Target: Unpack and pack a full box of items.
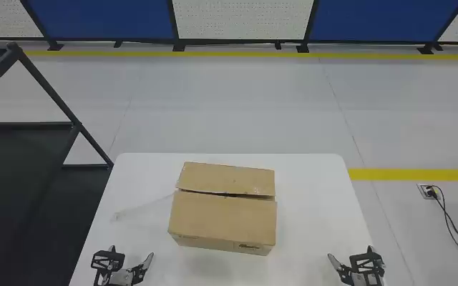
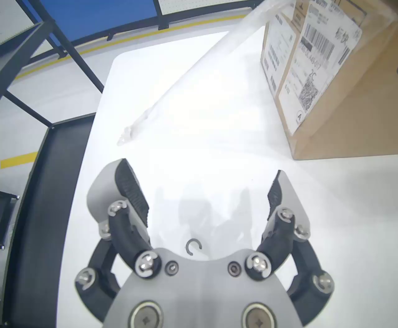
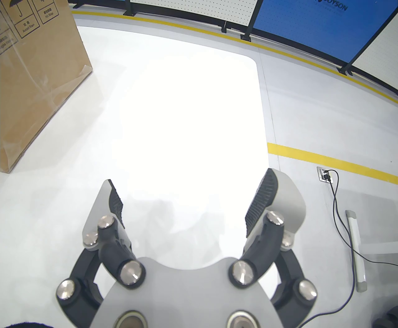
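Your box (image 1: 223,207) looks stiff, probably heavy — take a top flap at its seam; left gripper (image 2: 202,181) and right gripper (image 3: 189,189) gape empty.

The cardboard box (image 1: 223,218) has white paper labels on one side wall. The larger label (image 2: 323,62) shows a bar code (image 2: 323,38) near its upper edge and a square code (image 2: 309,93) lower down. The smaller label (image 2: 278,52) just beside it has fine print, too small to tell. On another side wall of the box stand framed handling signs (image 3: 46,15), one of them with an umbrella (image 3: 14,5). Well behind the box, a blue screen (image 3: 304,28) has a row of dark letters.
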`<state>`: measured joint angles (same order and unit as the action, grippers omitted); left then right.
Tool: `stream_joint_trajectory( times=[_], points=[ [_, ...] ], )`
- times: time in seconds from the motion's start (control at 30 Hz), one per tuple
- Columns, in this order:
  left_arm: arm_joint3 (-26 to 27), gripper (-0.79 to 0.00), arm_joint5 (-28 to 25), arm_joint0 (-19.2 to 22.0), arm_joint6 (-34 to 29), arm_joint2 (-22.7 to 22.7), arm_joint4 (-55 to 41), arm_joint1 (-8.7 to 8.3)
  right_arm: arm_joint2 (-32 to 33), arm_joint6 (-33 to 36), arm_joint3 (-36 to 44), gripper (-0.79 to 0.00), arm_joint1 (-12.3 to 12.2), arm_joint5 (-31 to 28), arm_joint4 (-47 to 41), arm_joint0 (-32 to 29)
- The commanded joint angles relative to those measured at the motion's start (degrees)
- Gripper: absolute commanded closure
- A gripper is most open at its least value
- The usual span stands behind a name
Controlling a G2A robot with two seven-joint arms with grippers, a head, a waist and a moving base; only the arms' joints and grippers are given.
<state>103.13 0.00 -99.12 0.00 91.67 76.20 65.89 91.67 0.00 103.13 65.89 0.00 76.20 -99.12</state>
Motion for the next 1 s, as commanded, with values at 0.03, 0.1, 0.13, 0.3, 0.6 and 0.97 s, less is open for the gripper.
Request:
stream_joint_trajectory(
  times=[0.03, 0.1, 0.13, 0.3, 0.6, 0.97],
  points=[
    [0.00, -0.784, 0.00, 0.00, 0.00, 0.00, 0.00, 0.00, 0.00, 0.00, 0.00, -0.784, 0.00, 0.00, 0.00, 0.00],
    [0.00, -0.784, 0.00, 0.00, 0.00, 0.00, 0.00, 0.00, 0.00, 0.00, 0.00, -0.784, 0.00, 0.00, 0.00, 0.00],
    [0.00, -0.785, 0.00, 0.00, 0.00, 0.00, 0.00, 0.00, 0.00, 0.00, 0.00, -0.785, 0.00, 0.00, 0.00, 0.00],
    [0.00, -0.785, 0.00, 0.00, 0.00, 0.00, 0.00, 0.00, 0.00, 0.00, 0.00, -0.784, 0.00, 0.00, 0.00, 0.00],
    [0.69, -0.785, -3.89, -0.37, 6.24, 2.25, 0.49, -0.26, -0.30, -1.65, 4.03, -0.785, 0.10, -1.79, -0.51, -0.52],
    [4.40, -0.785, -17.69, -1.82, 15.74, 13.14, -4.82, -1.27, -4.92, 5.36, 12.51, -0.785, 0.46, -5.92, -0.45, 5.62]
  ],
)
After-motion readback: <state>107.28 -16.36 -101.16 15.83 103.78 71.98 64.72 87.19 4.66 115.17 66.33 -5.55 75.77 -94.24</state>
